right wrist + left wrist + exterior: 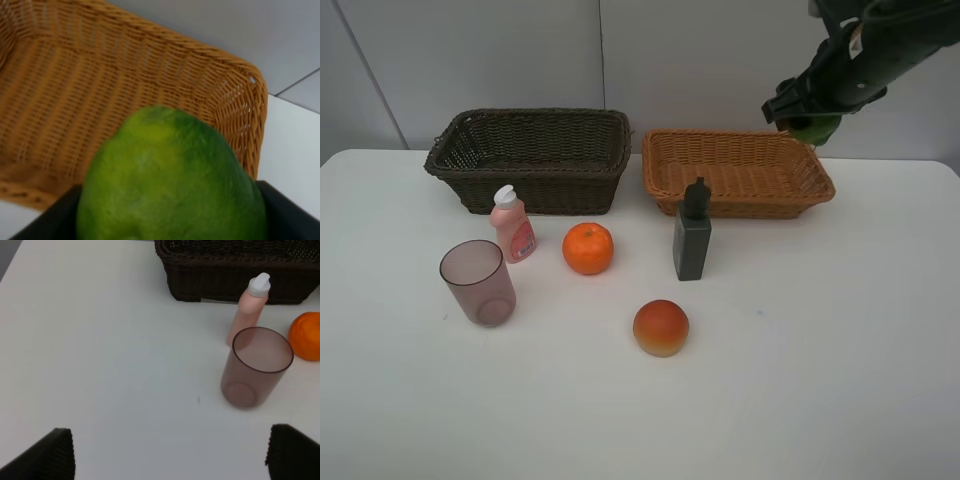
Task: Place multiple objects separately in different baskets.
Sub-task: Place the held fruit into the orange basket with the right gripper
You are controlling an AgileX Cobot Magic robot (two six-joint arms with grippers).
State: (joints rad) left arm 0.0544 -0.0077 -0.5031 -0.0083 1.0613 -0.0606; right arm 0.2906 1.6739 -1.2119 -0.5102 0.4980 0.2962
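fingers (292, 212) of the right gripper (808, 120) are part-closed around the green lime-like fruit (170, 185), holding it above the far right corner of the orange-tan basket (740, 208). left gripper (170, 460) is spread wide and empty above the white table (100, 340), near the purple cup (256, 367). pink bottle (512, 225), orange (588, 248), dark green bottle (692, 240) and peach-like fruit (661, 327) stand in front of that basket and the dark brown basket (530, 185).

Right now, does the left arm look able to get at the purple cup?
Probably yes. The left tool is open and holds nothing, and only table surface lies between it and the purple cup. The pink bottle stands close behind the cup, so a deep approach might nudge it.
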